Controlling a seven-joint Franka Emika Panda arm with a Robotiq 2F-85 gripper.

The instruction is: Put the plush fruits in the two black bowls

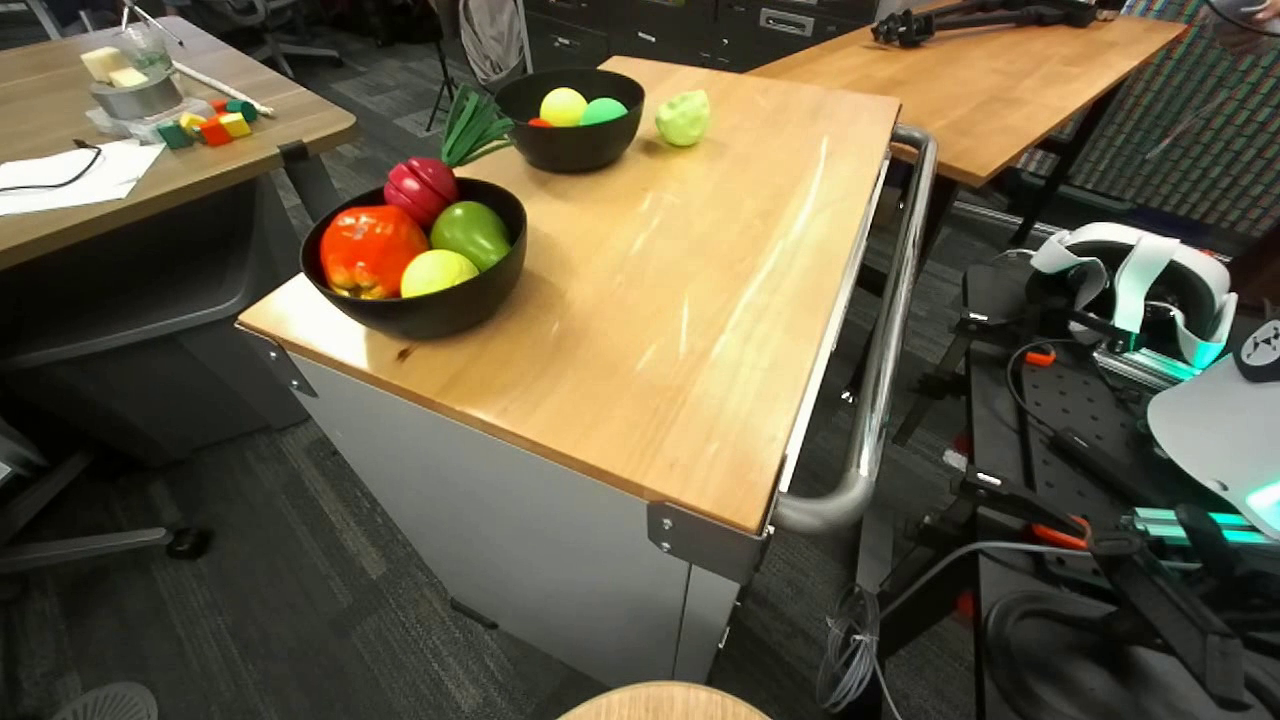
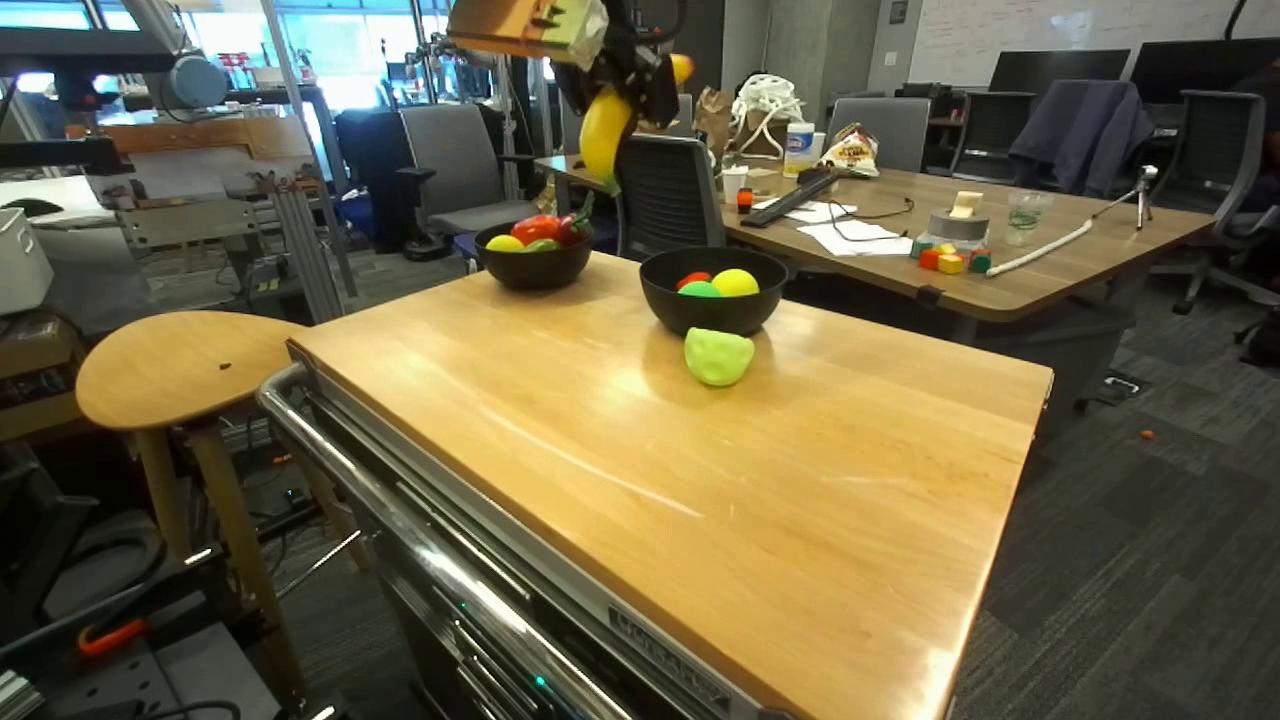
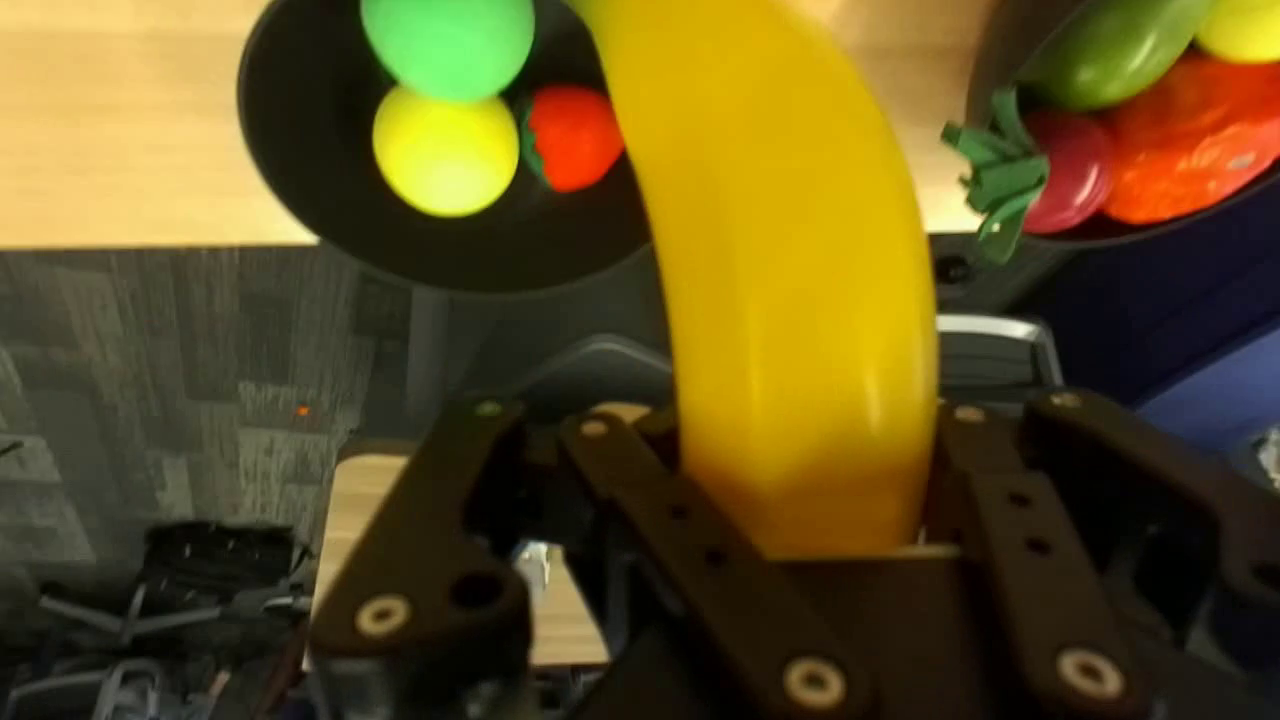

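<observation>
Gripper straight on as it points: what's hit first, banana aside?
Likely the wooden tabletop between the two black bowls, possibly one of their rims first; the banana hides part of that line and depth is unclear.

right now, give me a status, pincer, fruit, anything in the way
Pincer shut. Yellow banana in its grip, mid-air, not yet placed. Possibly in the way: pale-green toy loose on tabletop, beside black bowl.

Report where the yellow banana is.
In the wrist view, the yellow banana is held in the gripper, right of centre, with one black bowl to its left and another bowl to its right.
</observation>
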